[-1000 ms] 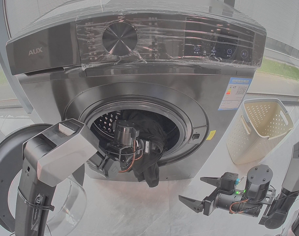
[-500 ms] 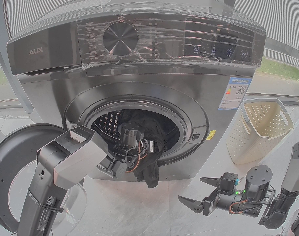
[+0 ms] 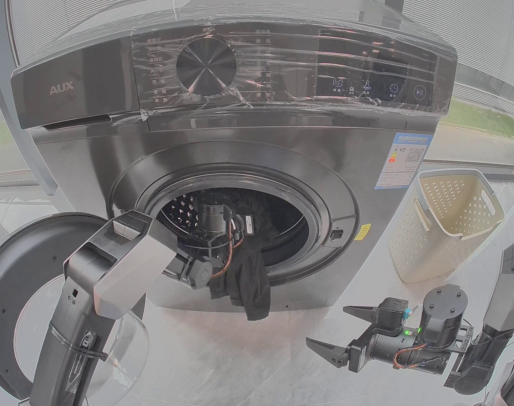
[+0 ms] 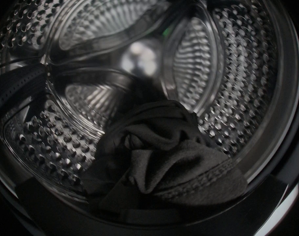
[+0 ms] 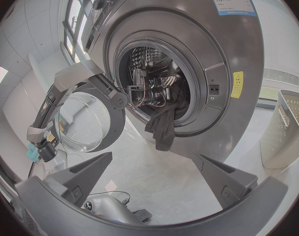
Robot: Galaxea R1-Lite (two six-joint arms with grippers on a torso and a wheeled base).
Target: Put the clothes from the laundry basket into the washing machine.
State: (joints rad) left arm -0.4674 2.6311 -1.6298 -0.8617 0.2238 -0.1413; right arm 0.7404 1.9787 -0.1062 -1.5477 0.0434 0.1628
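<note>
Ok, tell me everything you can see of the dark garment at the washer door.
The dark garment is black, soft, knit-looking cloth, crumpled. Part lies bunched on the drum floor; one end drapes over the door opening's lower rim and hangs down the washing machine's front. The left arm's gripper is closed on it.

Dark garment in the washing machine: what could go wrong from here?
1. Part of the dark garment hangs out over the door rim; it may slide to the floor or be pinched by the door.
2. The left arm is gripping it in the opening; pulling back may drag it out.
</note>
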